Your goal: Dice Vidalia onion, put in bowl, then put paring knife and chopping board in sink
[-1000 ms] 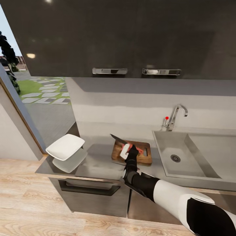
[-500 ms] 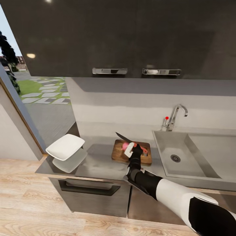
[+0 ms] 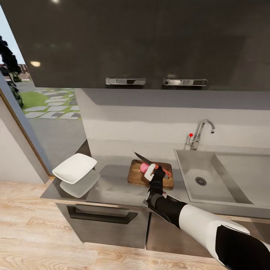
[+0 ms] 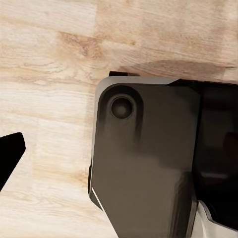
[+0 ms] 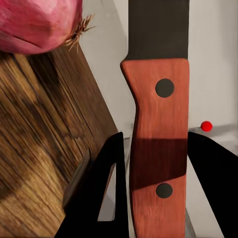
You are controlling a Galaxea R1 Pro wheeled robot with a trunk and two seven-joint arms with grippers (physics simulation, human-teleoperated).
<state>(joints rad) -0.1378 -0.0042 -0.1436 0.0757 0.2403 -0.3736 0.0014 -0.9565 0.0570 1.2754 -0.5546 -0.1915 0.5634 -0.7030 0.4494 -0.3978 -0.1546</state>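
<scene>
The brown chopping board (image 3: 135,176) lies on the grey countertop (image 3: 112,189), left of the sink (image 3: 221,187). A pink-skinned onion (image 3: 144,167) rests on the board; it appears again in the right wrist view as the onion (image 5: 39,22) on the wood grain of the board (image 5: 44,148). My right gripper (image 3: 154,173) hovers over the board and is shut on the paring knife's red handle (image 5: 158,144). The dark blade (image 3: 142,158) points up and left, past the onion. The white bowl (image 3: 75,167) sits at the counter's left end.
A chrome faucet (image 3: 201,133) with a red knob (image 3: 191,135) stands behind the sink. Dark upper cabinets (image 3: 150,41) hang above the counter. The left wrist view looks down on the wood plank floor (image 4: 49,59) and a dark part of the robot (image 4: 148,163).
My right gripper has carried the knife a little to the right over the board, uncovering the onion. The bowl and board have not moved.
</scene>
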